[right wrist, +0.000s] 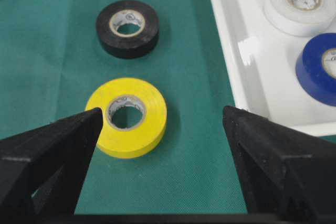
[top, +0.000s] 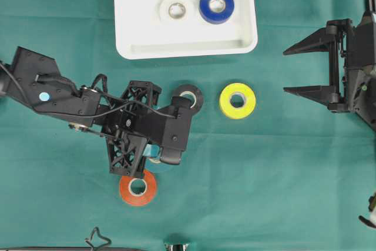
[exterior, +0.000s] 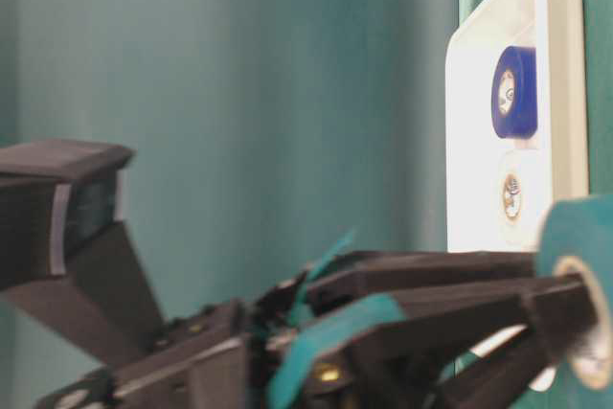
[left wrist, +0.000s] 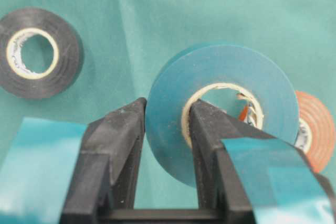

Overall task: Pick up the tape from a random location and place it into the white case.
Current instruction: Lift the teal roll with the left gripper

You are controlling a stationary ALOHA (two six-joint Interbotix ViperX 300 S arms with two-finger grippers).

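While one finger (left wrist: 212, 145) reaches through the core and the other presses the outer face, the left gripper (left wrist: 165, 129) is clenched on the wall of the teal tape roll (left wrist: 220, 103), which is held roughly flat between the jaws in the left wrist view. Seen from overhead, the left gripper points roughly toward the right of the picture, with its black arm (top: 53, 92) stretching back to the left edge, and only a sliver of the teal roll shows under the gripper body. An orange roll (top: 138, 188) lies flat on the green cloth (top: 264, 174) just below that gripper and farther from the white case (top: 126, 27) than any other roll. A black roll (top: 189, 97) lies flat just beyond the gripper's tip, between it and the white case, and a yellow roll (top: 237, 100) lies beside the black one, below the case's right corner. Inside the white case, a white roll (top: 177, 9) and a blue roll (top: 216, 6) lie flat side by side, apart from each other. Well to the right of the case, the right gripper (top: 305, 69) hangs level with its jaws spread wide and nothing between them, pointing left toward the yellow roll
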